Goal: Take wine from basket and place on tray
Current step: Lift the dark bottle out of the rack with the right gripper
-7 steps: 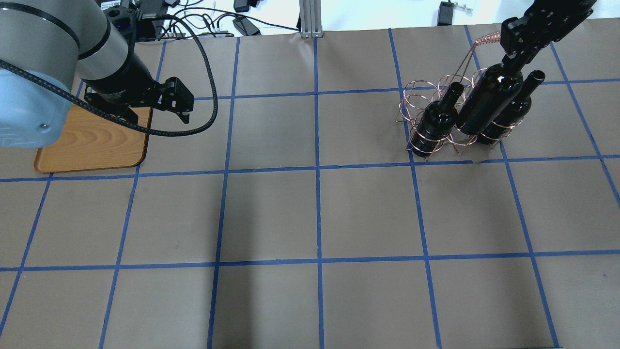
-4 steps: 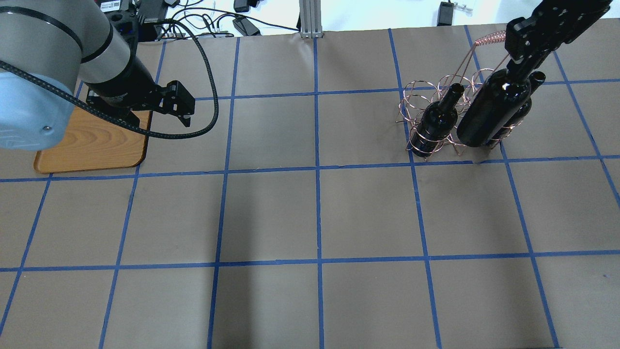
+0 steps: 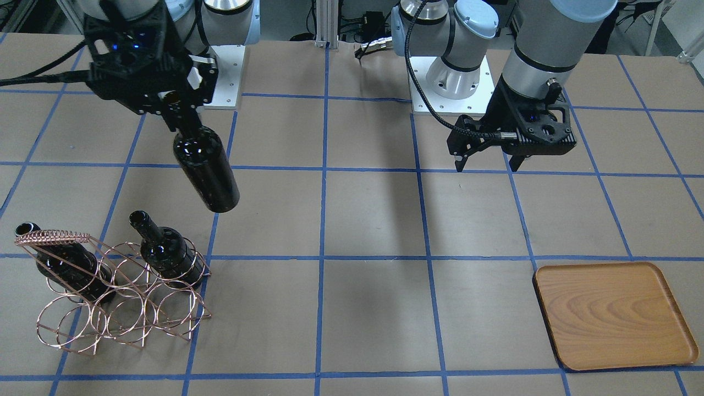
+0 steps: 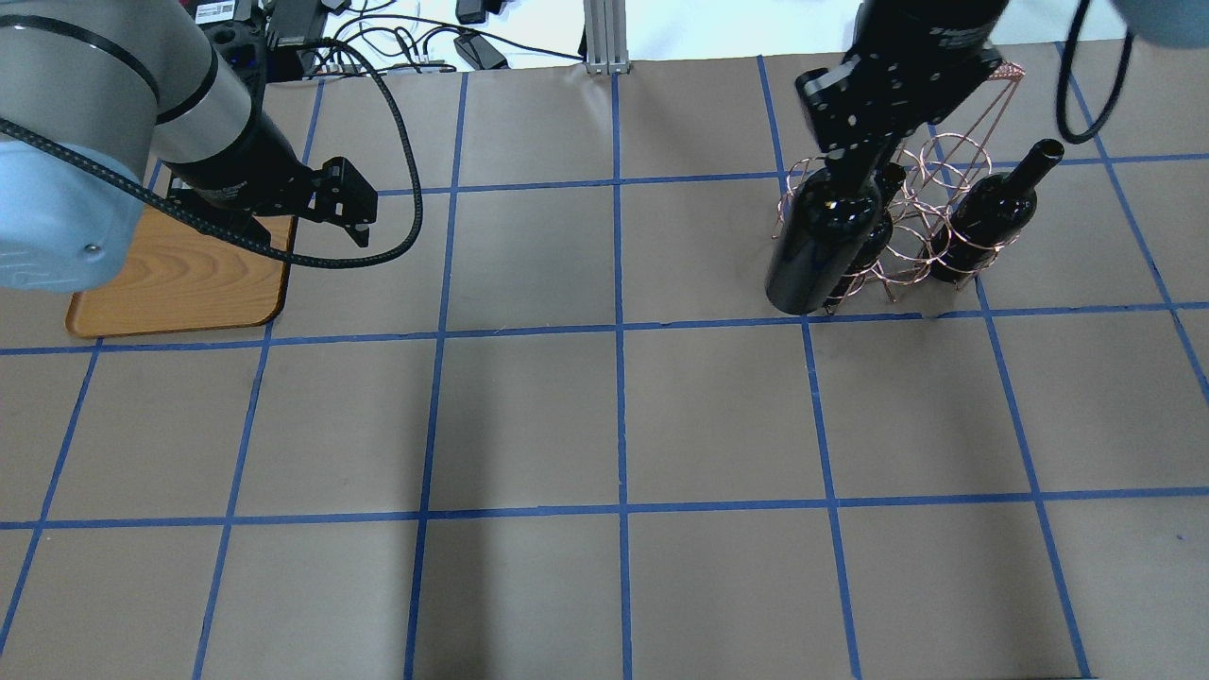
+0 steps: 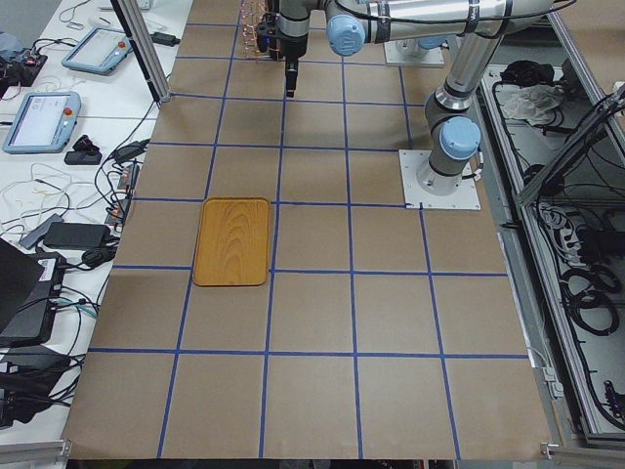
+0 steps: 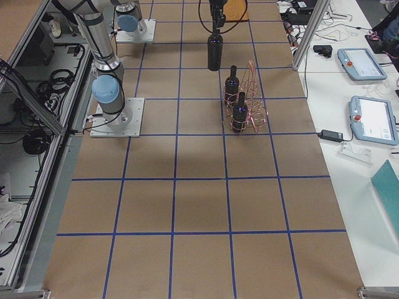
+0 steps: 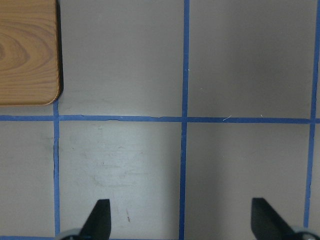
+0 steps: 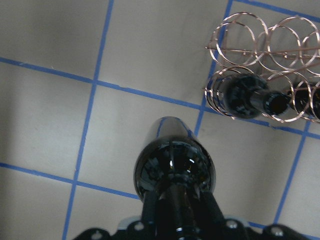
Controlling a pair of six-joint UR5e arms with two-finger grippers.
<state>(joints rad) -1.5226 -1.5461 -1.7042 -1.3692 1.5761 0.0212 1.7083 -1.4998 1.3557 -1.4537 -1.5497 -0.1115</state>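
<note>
Swung clear of the basket [image 3: 122,297], the wine [image 3: 207,170] hangs vertical, neck up in my clamped right gripper [image 3: 179,117]; left gripper [image 3: 488,164] gapes empty.

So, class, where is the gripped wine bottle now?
The wine hangs from the right gripper at the front-facing view's upper left, out of the basket.

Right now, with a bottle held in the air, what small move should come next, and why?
Probably carry it sideways toward the tray, keeping its height. The right gripper is shut on the neck of the wine, which hangs clear of the basket, and the tray lies far across the table, by the open left gripper.
</note>
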